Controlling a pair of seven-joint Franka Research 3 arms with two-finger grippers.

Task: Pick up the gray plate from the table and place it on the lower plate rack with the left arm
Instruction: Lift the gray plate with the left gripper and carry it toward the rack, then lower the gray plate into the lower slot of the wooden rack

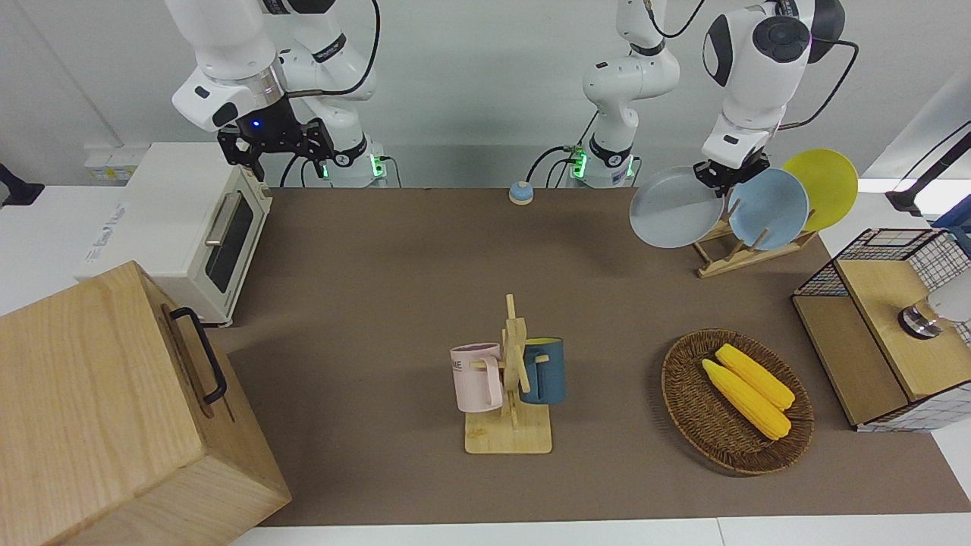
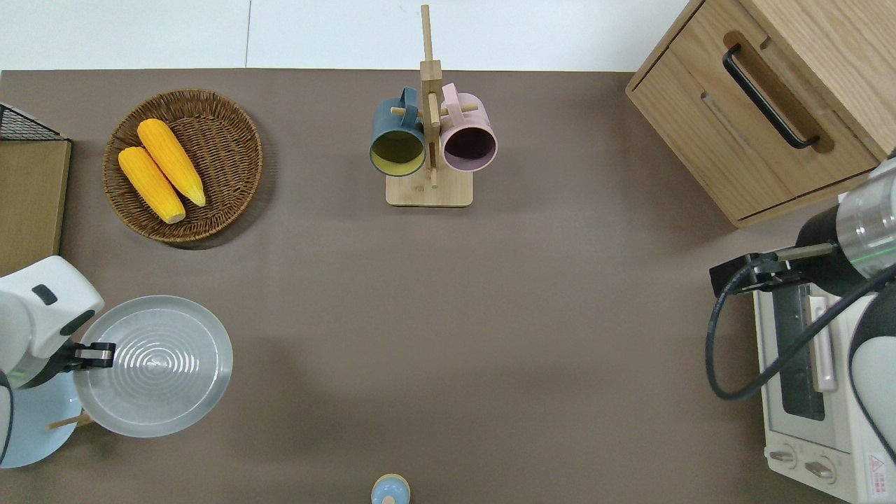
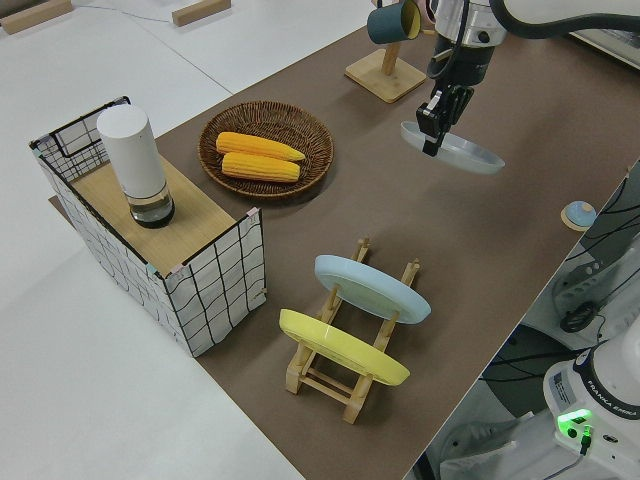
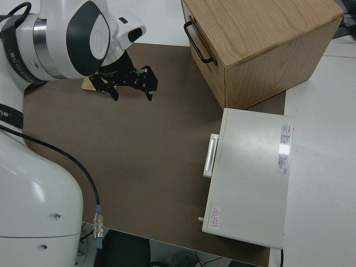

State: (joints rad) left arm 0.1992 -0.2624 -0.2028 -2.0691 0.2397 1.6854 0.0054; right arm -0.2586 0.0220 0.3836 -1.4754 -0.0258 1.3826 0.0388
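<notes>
The left arm's black two-finger gripper is clamped on the rim of the round pale bluish-gray plate, which hangs in the air above the matte brown table. In the overhead view the gripper bites the plate's edge at about 9 o'clock, so the dish spreads from the fingers toward 3 o'clock. In the front view the plate is tilted, its face turned partly toward the camera, and the gripper holds it at roughly 2 o'clock on the rim. The small slanted light-wood plate rack stands just beside the plate, toward the left arm's end of the table, with a round sky-blue plate and a round yellow plate leaning in it. The right arm is parked, its black gripper spread open.
</notes>
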